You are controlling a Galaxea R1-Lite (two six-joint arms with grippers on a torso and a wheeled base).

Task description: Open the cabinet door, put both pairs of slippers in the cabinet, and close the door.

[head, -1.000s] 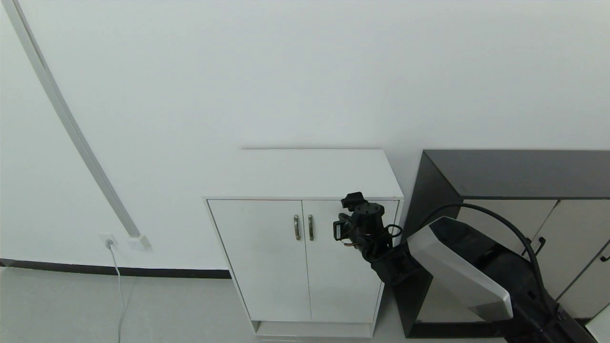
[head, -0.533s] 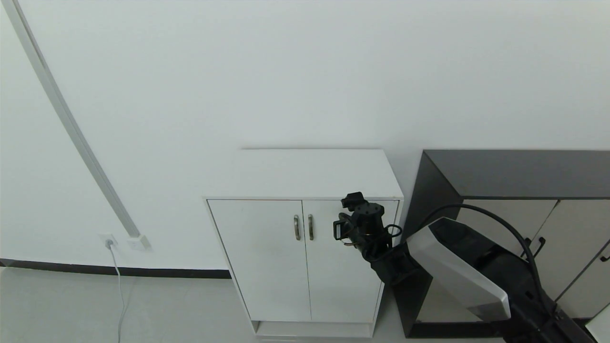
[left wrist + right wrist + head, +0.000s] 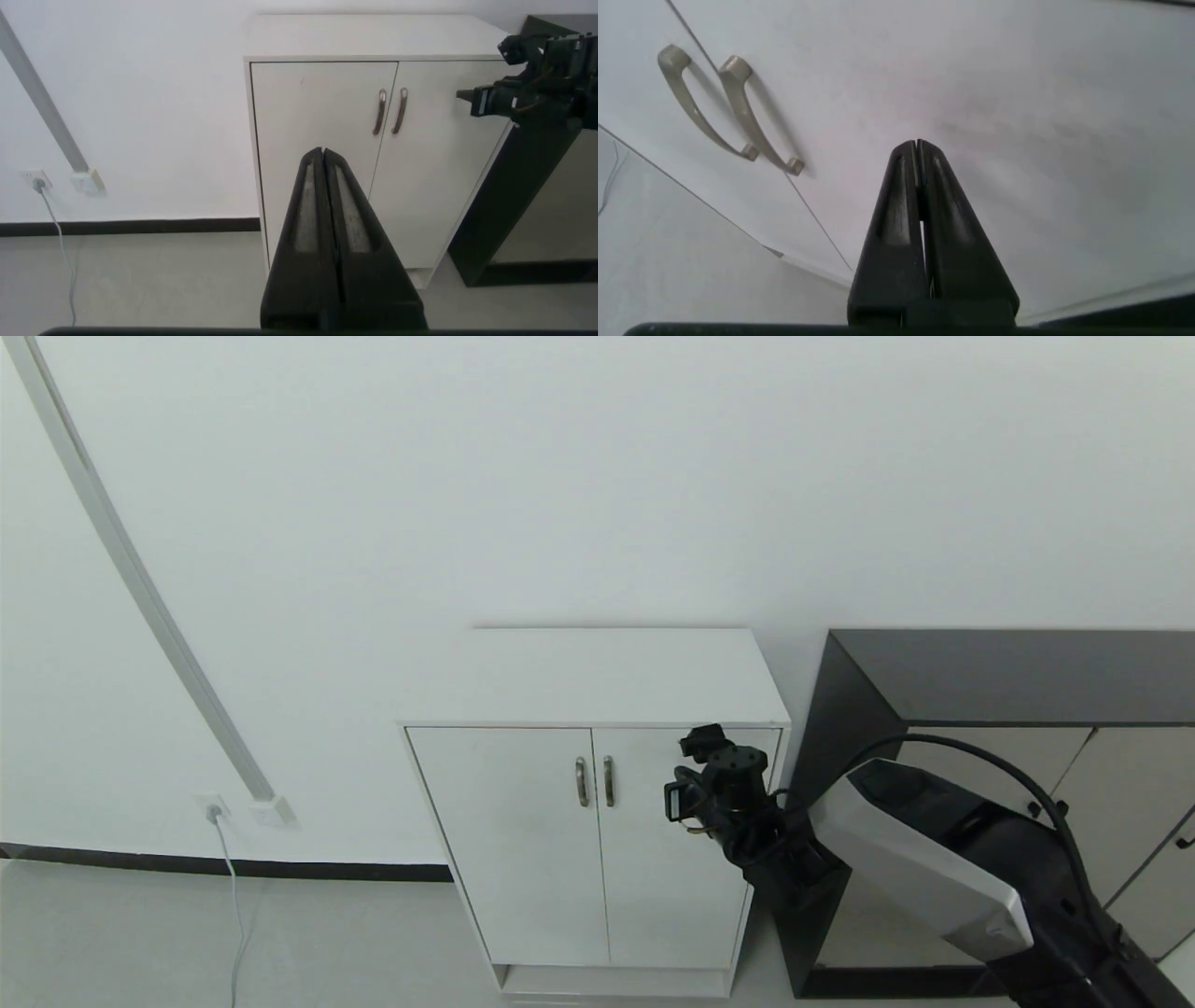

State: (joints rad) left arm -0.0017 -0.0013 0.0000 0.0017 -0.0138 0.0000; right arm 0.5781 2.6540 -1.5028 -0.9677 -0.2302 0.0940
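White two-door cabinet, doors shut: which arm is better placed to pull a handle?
Right, probably. The shut right gripper sits close before the right door, beside its curved metal handle; the shut left gripper hangs farther back from the white cabinet.

The pale grey floor [image 3: 121,943] runs up to a white wall [image 3: 560,476], and a black skirting strip [image 3: 233,869] marks the join. A white cabinet [image 3: 607,677] stands directly on the floor with its back to the wall. Its two doors [image 3: 513,840] are both shut, and a recessed plinth [image 3: 616,980] at its foot meets the floor. Close beside it, on the robot's right, a dark cabinet [image 3: 990,677] also stands on the floor; whether the two touch cannot be told. To the robot's left, well apart from both cabinets, a thin white cable [image 3: 233,896] hangs from a wall socket [image 3: 213,808] down onto the floor.
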